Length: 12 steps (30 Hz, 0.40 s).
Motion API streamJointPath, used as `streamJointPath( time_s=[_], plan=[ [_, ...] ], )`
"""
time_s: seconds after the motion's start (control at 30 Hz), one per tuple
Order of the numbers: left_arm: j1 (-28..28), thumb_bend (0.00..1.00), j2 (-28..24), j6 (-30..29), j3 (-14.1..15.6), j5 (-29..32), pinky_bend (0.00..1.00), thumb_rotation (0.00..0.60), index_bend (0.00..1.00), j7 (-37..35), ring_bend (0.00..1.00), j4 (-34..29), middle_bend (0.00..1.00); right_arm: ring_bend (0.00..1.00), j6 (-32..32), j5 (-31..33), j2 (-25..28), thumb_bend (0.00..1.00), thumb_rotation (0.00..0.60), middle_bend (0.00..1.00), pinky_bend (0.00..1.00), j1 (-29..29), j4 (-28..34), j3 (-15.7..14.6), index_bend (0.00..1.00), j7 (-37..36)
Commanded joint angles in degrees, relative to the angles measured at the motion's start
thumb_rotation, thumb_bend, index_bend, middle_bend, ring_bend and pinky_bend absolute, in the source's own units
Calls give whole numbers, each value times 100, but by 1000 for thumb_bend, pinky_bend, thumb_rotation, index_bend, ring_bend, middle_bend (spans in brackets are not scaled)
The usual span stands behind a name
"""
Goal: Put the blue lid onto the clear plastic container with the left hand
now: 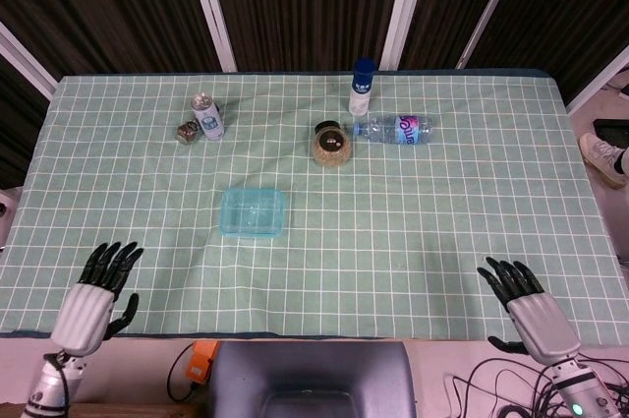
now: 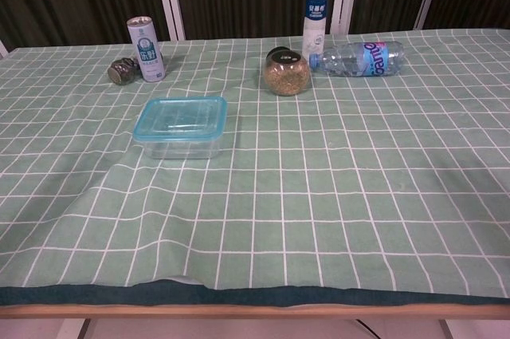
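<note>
**Blue lid seated on the container, both hands empty at the near edge**

The blue lid point(image 2: 182, 115) lies flat on top of the clear plastic container point(image 2: 177, 147), which stands on the green checked tablecloth point(image 1: 413, 221) well ahead of the left hand's fingertips and off to their right; the left hand point(image 1: 93, 302) sits at the near left corner of the table, palm down, fingers point(image 1: 110, 259) spread apart and pointing up the table, holding nothing; the right hand point(image 1: 531, 312) sits at the near right corner, likewise empty, its dark fingers point(image 1: 503, 277) fanned wide; neither hand shows in the chest view.

Far beyond the left fingers, near the back edge, a slim drink can point(image 1: 207, 116) stands upright with a small dark jar point(image 1: 187, 132) just beside it; further right a round jar of brownish grains point(image 1: 331, 144) lies near a clear water bottle point(image 1: 395, 129) resting on its side; a white bottle with a blue cap point(image 1: 362, 88) stands upright just behind them.
</note>
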<state>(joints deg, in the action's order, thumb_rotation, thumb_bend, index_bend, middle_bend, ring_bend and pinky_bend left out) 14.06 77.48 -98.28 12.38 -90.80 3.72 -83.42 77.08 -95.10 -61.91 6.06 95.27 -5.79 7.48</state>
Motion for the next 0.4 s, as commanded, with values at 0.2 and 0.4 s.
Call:
streamJointPath(
  time_s=[0.2,0.4],
  plan=[
    [-498,510,81,172,-7,-86,95,600,0,-55,1,441,14,0,134,51,-25,217,600,0,0,-57,18,66,0,53],
    [-599,510,102,213,-189,-138,93,600,0,36,0,471,6,0,141,17,8,217,600,0,0,-58,-10,47,0,-25]
  ],
)
